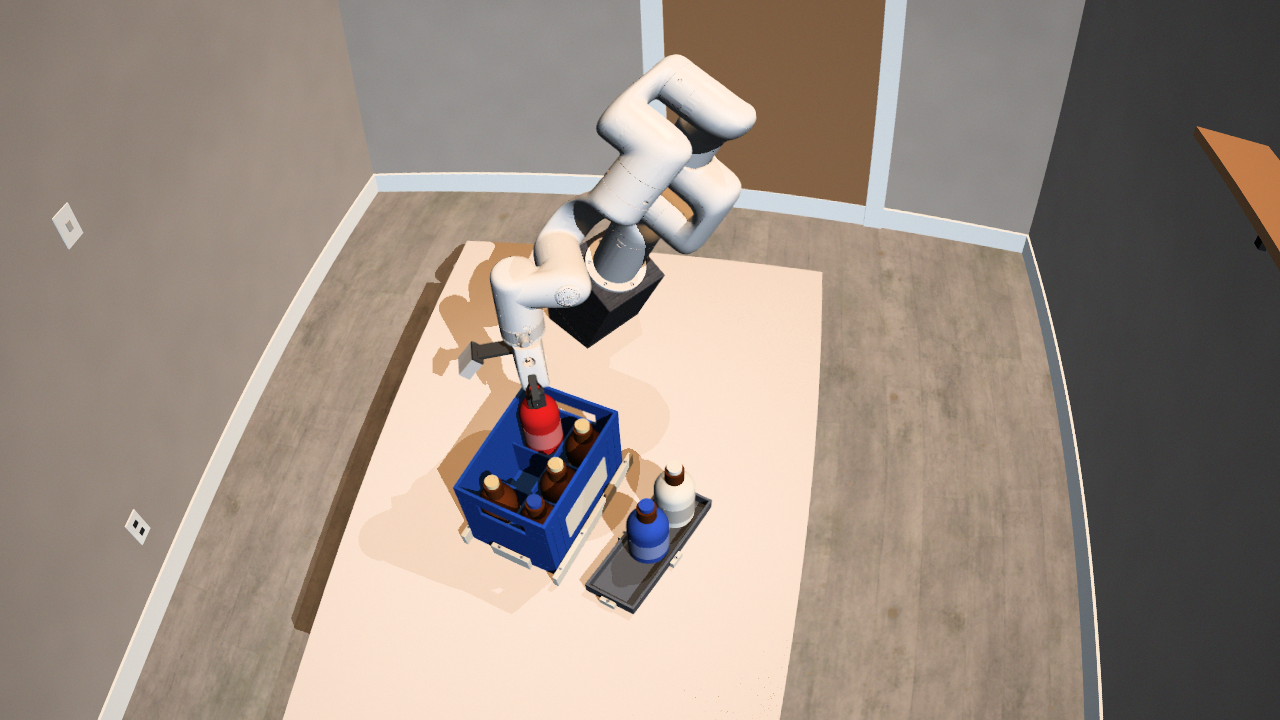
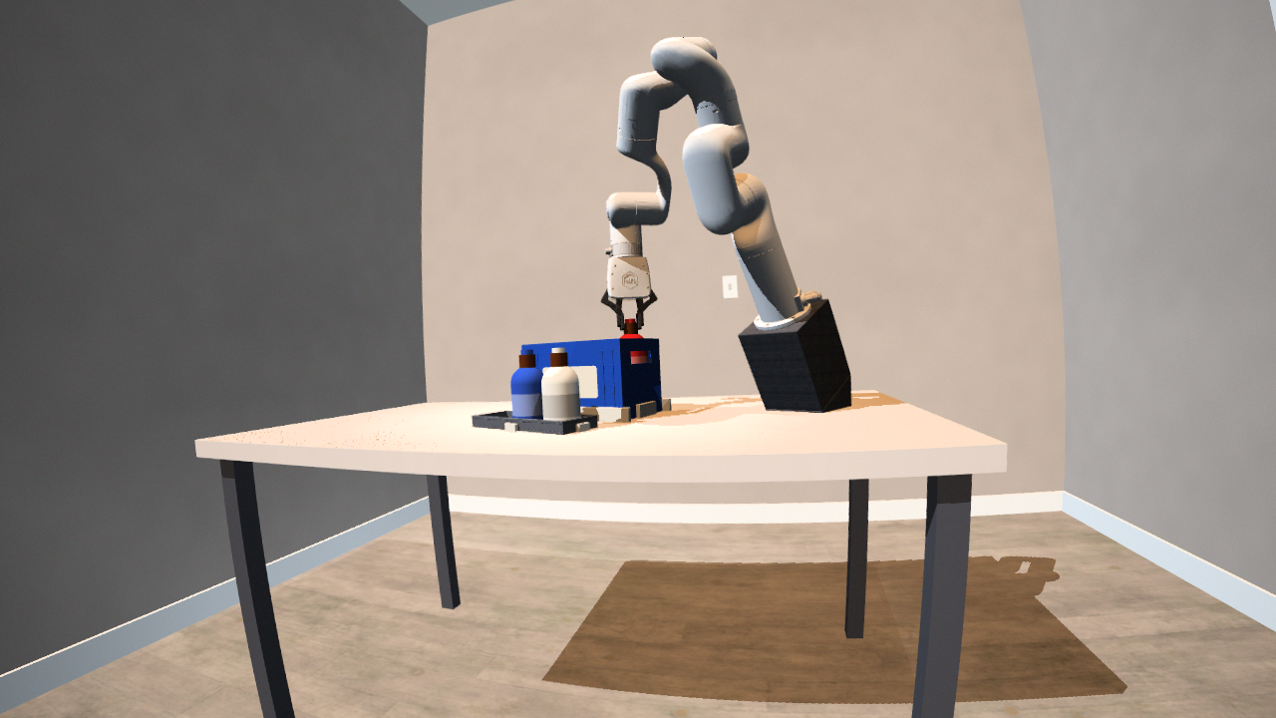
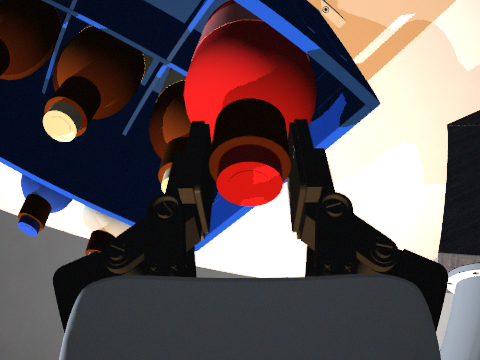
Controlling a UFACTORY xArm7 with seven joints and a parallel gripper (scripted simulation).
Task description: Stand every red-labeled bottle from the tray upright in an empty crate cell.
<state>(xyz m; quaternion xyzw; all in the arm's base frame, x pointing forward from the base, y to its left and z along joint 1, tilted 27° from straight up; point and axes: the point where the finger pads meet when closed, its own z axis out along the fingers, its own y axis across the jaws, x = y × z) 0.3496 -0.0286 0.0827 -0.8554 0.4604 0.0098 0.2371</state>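
Observation:
My gripper (image 1: pixel 535 394) is shut on the neck of the red bottle (image 1: pixel 540 424), which hangs upright, lowered partway into the far corner cell of the blue crate (image 1: pixel 537 474). In the wrist view the fingers clamp the dark neck under the red cap (image 3: pixel 251 182), with the red body (image 3: pixel 250 82) inside the cell. From the side the red cap, the neck and a sliver of the red shoulder show above the crate rim (image 2: pixel 590 370). Three brown bottles (image 1: pixel 554 477) stand in other cells of the crate. A fourth bottle with a blue cap (image 1: pixel 534 505) stands in a front cell.
A dark tray (image 1: pixel 653 564) right of the crate holds a blue bottle (image 1: pixel 647 530) and a white bottle (image 1: pixel 674 495), both upright. The arm's black base (image 1: pixel 606 302) stands behind the crate.

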